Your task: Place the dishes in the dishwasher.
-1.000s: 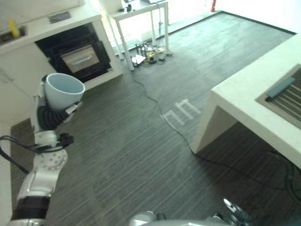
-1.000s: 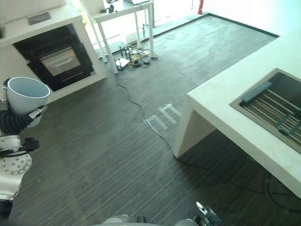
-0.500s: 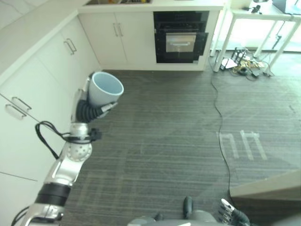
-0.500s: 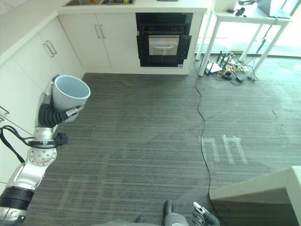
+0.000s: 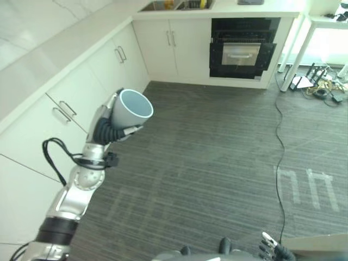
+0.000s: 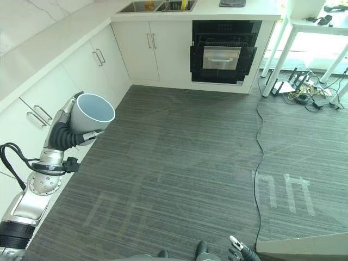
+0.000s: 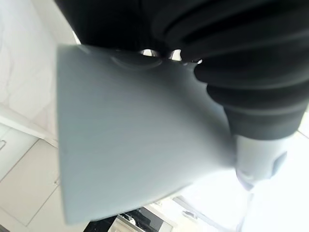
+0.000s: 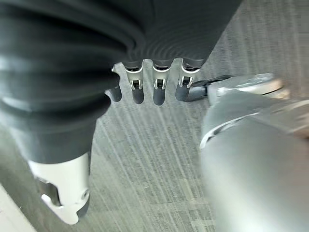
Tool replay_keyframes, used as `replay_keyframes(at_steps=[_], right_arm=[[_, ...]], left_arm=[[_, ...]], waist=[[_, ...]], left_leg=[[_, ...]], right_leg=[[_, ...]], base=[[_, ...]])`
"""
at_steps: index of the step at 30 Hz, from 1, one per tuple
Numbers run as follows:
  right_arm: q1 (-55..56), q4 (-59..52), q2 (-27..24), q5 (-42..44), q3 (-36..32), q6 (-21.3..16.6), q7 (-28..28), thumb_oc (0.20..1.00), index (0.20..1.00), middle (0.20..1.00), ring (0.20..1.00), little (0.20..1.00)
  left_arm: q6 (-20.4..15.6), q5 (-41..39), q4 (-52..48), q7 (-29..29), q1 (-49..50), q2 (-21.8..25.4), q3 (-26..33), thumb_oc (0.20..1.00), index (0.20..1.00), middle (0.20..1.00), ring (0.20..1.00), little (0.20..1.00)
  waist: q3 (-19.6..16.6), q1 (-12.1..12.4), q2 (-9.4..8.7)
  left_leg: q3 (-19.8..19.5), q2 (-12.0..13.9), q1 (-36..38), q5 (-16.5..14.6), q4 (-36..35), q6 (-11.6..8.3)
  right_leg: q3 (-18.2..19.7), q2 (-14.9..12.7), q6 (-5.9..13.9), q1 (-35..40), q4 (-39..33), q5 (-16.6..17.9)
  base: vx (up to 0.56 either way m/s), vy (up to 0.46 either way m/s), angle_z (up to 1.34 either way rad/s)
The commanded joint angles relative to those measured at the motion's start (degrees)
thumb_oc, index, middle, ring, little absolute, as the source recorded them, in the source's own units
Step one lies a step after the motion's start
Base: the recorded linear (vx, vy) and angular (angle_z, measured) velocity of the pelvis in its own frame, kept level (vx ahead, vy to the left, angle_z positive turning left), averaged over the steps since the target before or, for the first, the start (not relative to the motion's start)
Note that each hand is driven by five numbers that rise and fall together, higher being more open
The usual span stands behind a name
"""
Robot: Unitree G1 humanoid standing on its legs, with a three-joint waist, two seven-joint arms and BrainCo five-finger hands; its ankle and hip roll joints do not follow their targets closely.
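Observation:
A pale blue-white cup [image 5: 132, 110] stands mouth up in my left hand [image 5: 129, 130], raised over the dark striped floor next to the white cabinets. The hand's fingers reach up behind the cup and its thumb curls across the front, so it is shut on the cup. In the left wrist view the cup's wall [image 7: 135, 145] lies right against the dark ribbed cover. My right hand [image 5: 272, 251] hangs low near the view's bottom edge; its fingers [image 8: 145, 89] are relaxed over the floor and hold nothing.
White cabinets [image 5: 70, 92] run along the left under a pale counter with a sink [image 6: 157, 6]. A black built-in appliance [image 6: 223, 54] sits in the far wall. A white table [image 6: 304, 32] stands at far right, a cable [image 6: 260, 136] crosses the floor, and a counter corner [image 6: 304, 247] shows lower right.
The whole picture has swung round: the cabinets and black appliance have shifted toward the middle, the island counter has slid off to the right. The cup has stayed in my left hand.

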Motion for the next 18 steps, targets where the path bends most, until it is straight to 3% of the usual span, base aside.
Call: replay_keyframes(at_steps=[1, 8, 9, 15, 18], right_arm=[[-2.0, 1.8, 0.6, 0.8, 1.3, -1.5, 1.3, 1.0, 1.0, 1.0, 1.0, 1.0], [-1.2, 2.2, 0.5, 0.1, 0.9, -1.1, 1.9, 1.0, 1.0, 1.0, 1.0, 1.0], [-4.7, 0.1, -1.3, 2.2, -0.7, -4.1, -0.4, 1.0, 1.0, 1.0, 1.0, 1.0], [-3.1, 1.9, -2.4, -2.7, -0.6, -2.6, -1.3, 1.0, 1.0, 1.0, 1.0, 1.0], [-3.2, 2.1, -2.1, -3.5, 0.6, -4.5, -0.8, 1.0, 1.0, 1.0, 1.0, 1.0]], left_arm=[[-1.3, -1.7, -2.5, 0.6, -4.2, 2.2, 1.9, 0.2, 0.2, 0.2, 0.2, 0.2], [-0.2, -3.0, -1.9, -0.7, -5.5, 3.4, 1.0, 0.2, 0.2, 0.2, 0.2, 0.2], [6.6, -7.5, 1.6, -4.7, -10.6, 4.9, -5.0, 0.2, 0.2, 0.2, 0.2, 0.2], [8.7, -7.0, 2.9, -5.4, -13.6, 5.2, -6.8, 0.2, 0.2, 0.2, 0.2, 0.2], [9.0, -5.3, 3.0, -5.1, -14.5, 5.2, -8.7, 0.2, 0.2, 0.2, 0.2, 0.2]], waist=[[-2.1, -1.3, -2.33], [-3.0, -2.8, -2.07], [0.4, -3.9, -1.61], [-0.4, -5.2, -1.85], [-0.5, -5.7, -2.19]], left_leg=[[-0.1, 1.5, -2.1, -0.6, 1.4, -2.97], [0.5, 0.8, -1.5, -1.1, 0.6, -2.1], [4.6, 2.2, -7.6, -0.2, 8.5, -3.42], [4.8, 3.4, -4.6, 0.9, 3.8, -4.32], [4.6, 3.8, -4.8, 0.6, 5.6, -4.61]], right_leg=[[-0.1, -3.6, 5.04, 3.9, 2.3, -6.5], [2.4, -3.6, 5.87, 3.5, 1.3, -5.3], [2.4, -2.0, 3.81, 1.6, 4.3, -6.9], [2.1, -1.0, 3.5, 2.3, 3.7, -7.8], [3.2, 0.0, 2.72, 2.5, 4.1, -8.3]], base=[[0.03, 0.028, -0.16], [0.04, 0.034, -0.17], [0.05, -0.004, -0.08], [0.02, -0.094, -0.09], [-0.01, -0.143, 0.04]])
